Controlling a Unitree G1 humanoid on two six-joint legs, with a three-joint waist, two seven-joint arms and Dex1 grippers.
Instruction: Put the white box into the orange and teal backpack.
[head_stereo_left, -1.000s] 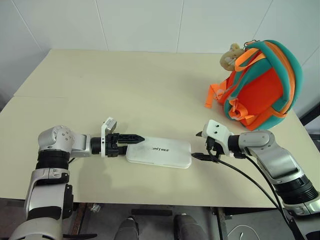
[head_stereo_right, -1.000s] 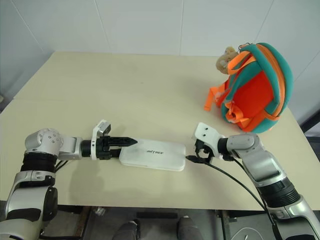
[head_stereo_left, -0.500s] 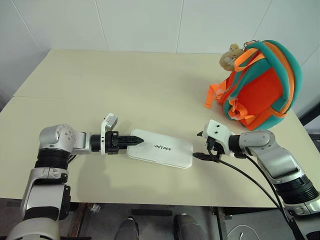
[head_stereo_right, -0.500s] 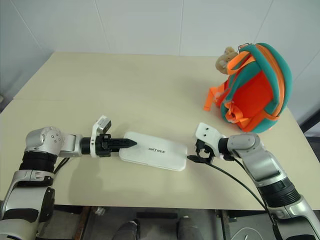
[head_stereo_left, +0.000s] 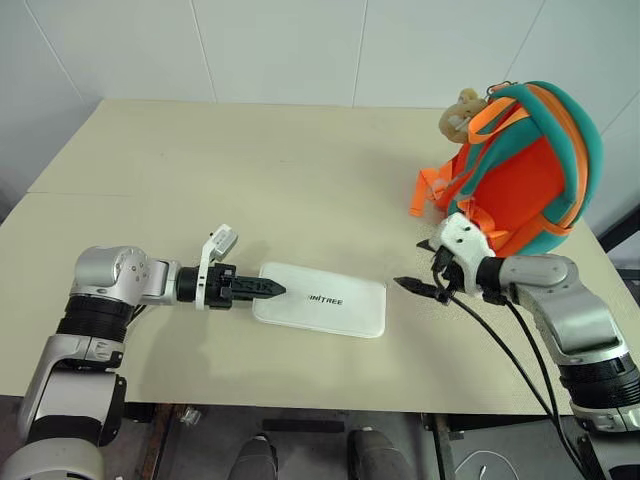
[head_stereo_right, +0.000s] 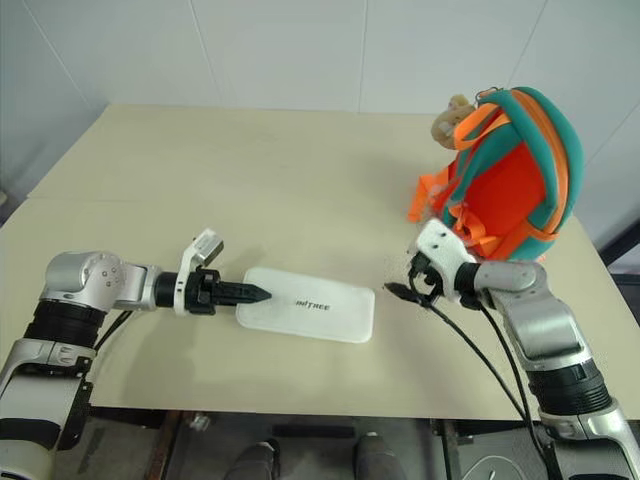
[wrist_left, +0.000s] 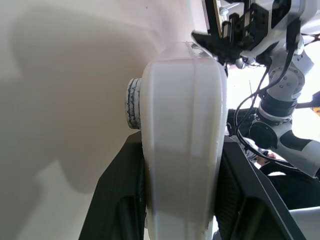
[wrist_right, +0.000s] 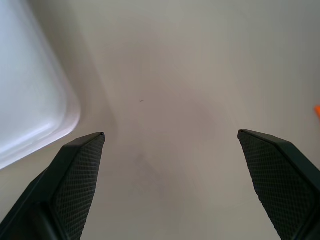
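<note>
We found the white box (head_stereo_left: 322, 300) flat on the table (head_stereo_left: 250, 180), the orange and teal backpack (head_stereo_left: 525, 170) at two o'clock. Our left gripper (head_stereo_left: 262, 288) pinched its short end; the right gripper (head_stereo_left: 420, 268) stood wide. It looked stiff, glossy, slippery.

— What else is there?
— A broad, matte, cream-coloured rectangular table (head_stereo_left: 300, 180), with a faint seam running across its top.
— And behind it?
— A plain white panelled wall (head_stereo_left: 280, 45), with thin vertical joints between the panels.
</note>
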